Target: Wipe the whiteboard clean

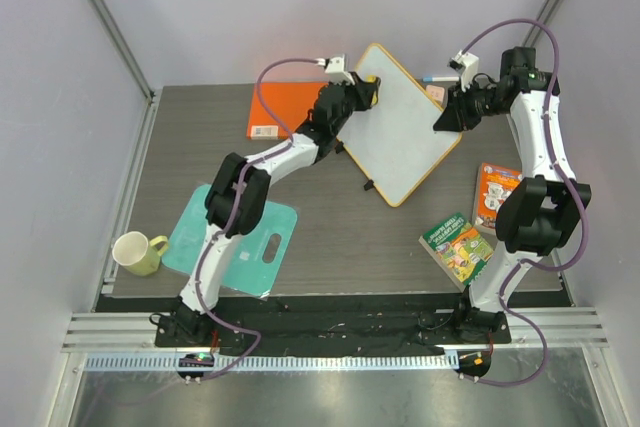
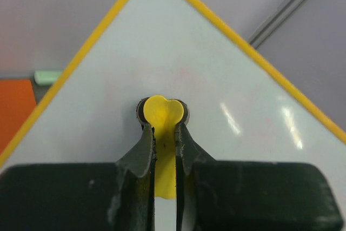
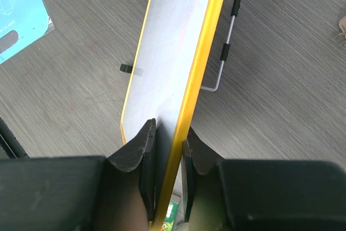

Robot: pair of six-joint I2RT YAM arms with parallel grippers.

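Yellow-rimmed white rectangular whiteboard (image 1: 405,132) tilted up, just right of flat orange folder (image 1: 285,107). Its rim is clamped by right gripper (image 3: 168,150). The left gripper (image 2: 162,125) is pinched on small yellow wiper (image 2: 161,109), which touches the face. Advice: steady rim, even pressure, overlapping strokes.

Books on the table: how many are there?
2. A green book lies beside the right arm; an orange book lies just beyond it. More may be hidden under the arms.

Orange folder (image 1: 275,112), teal cutting bd (image 1: 250,259), yellow mug (image 1: 138,253) L; green booklet (image 1: 458,247), orange booklet (image 1: 496,194) R
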